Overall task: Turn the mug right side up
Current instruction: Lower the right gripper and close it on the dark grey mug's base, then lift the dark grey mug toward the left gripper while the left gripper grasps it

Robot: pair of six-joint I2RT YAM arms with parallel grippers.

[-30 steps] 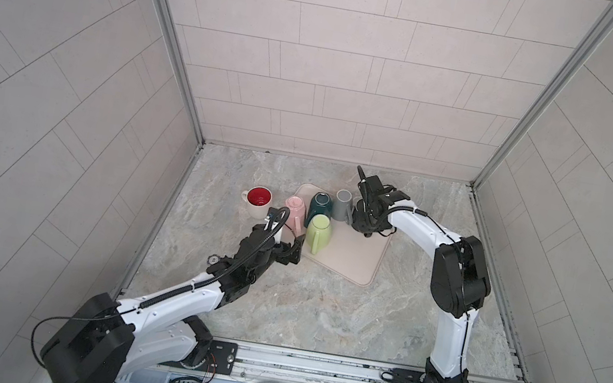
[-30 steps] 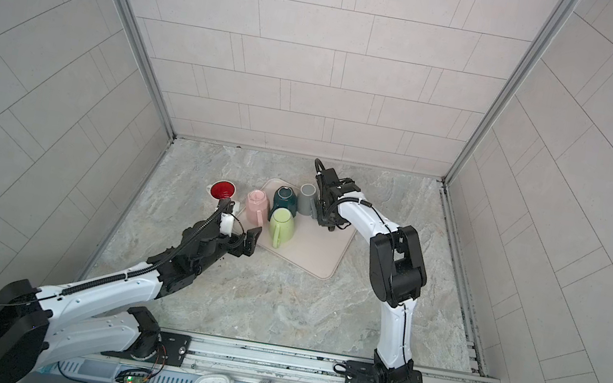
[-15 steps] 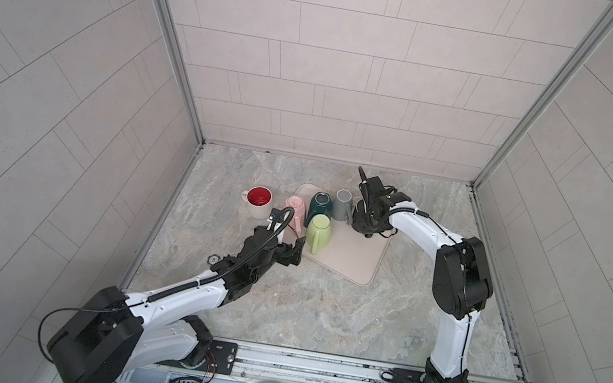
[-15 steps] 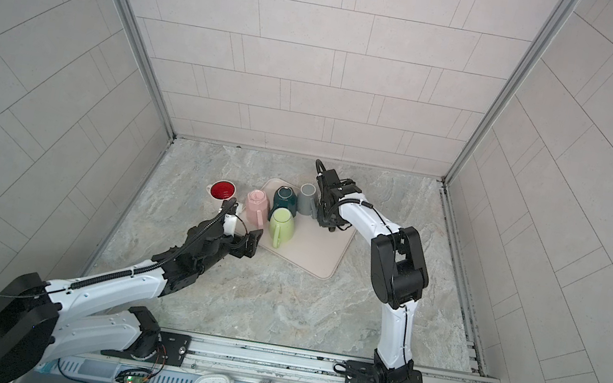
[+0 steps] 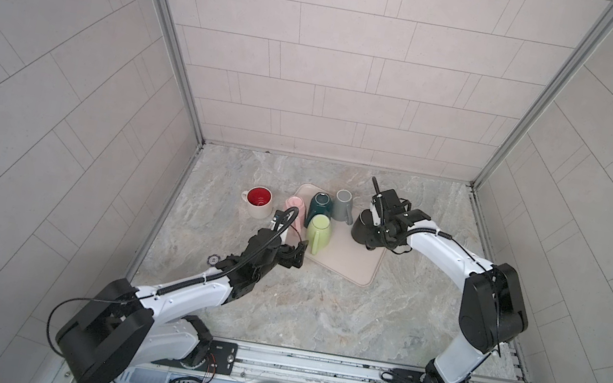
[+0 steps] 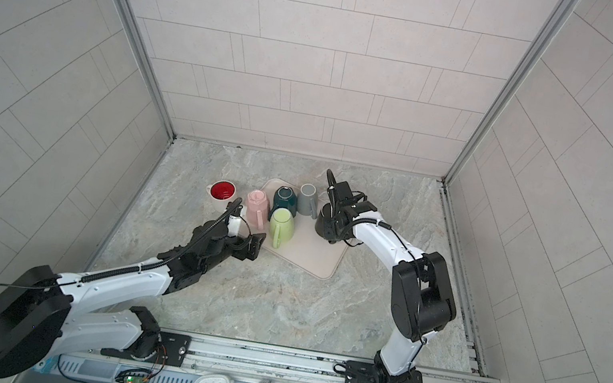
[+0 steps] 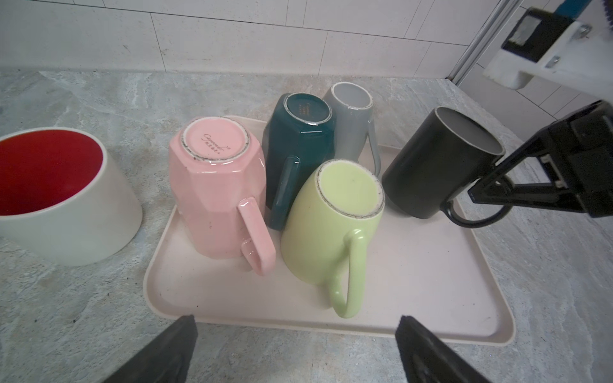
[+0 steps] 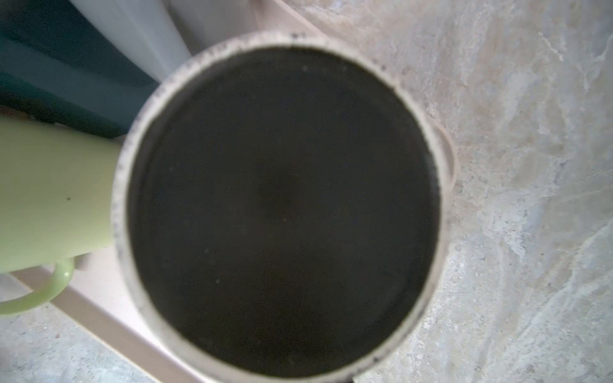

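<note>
Gripping black mug still, right gripper (left gripper crept nearer).

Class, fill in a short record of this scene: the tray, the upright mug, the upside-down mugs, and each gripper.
tray: beige, on the marble counter
red-lined mug: upright, beside the tray
pink mug, teal mug, grey mug, green mug: bottom up on the tray
black mug: bottom up at the tray's corner
left gripper: open, empty, near the tray's edge
right gripper: shut on the black mug's handle
</note>
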